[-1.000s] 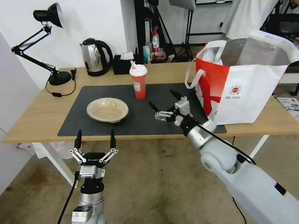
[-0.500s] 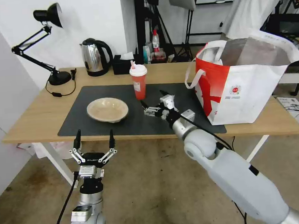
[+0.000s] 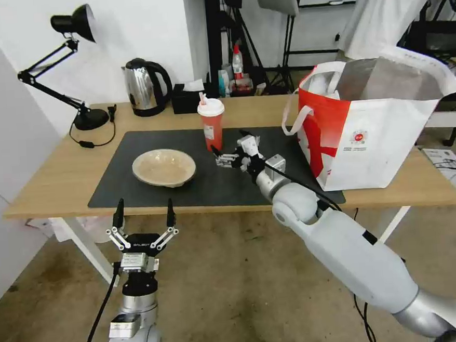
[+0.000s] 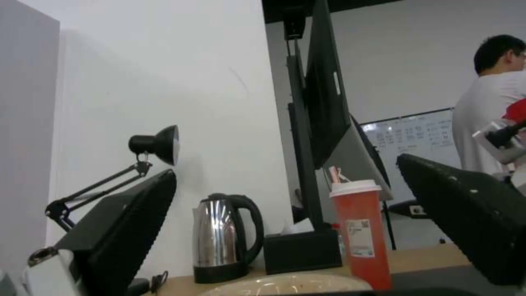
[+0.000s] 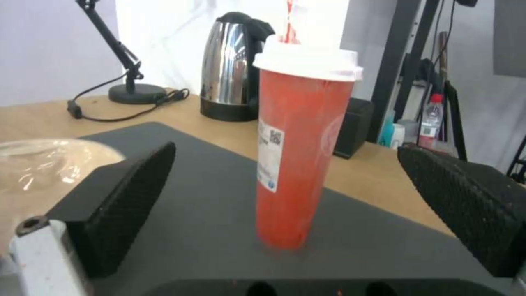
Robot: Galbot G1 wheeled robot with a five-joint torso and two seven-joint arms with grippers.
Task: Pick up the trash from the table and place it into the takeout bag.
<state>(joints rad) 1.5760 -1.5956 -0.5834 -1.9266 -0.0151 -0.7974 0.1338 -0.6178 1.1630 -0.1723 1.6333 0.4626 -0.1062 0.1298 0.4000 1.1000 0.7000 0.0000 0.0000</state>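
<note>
A red drink cup [image 3: 212, 124] with a white lid and straw stands upright on the dark grey mat [image 3: 133, 162] of the table [image 3: 51, 178]. My right gripper [image 3: 228, 142] is open just right of the cup, well above the mat. In the right wrist view the cup [image 5: 298, 156] stands a short way ahead, between the lines of the two spread fingers [image 5: 118, 205] and clear of both. A shallow beige bowl [image 3: 164, 167] lies left of the cup. The takeout bag [image 3: 370, 124] stands open at the table's right end. My left gripper [image 3: 143, 211] waits open in front of the table's front edge.
A steel kettle [image 3: 146, 86], a black tissue box [image 3: 186, 98] and a black desk lamp [image 3: 72, 25] stand along the back of the table. Stands and bottles crowd the room behind. A person in white stands behind the bag.
My right gripper has moved left and away from me across the mat, from beside the bag to just short of the red cup, staying open. The left arm has not moved.
</note>
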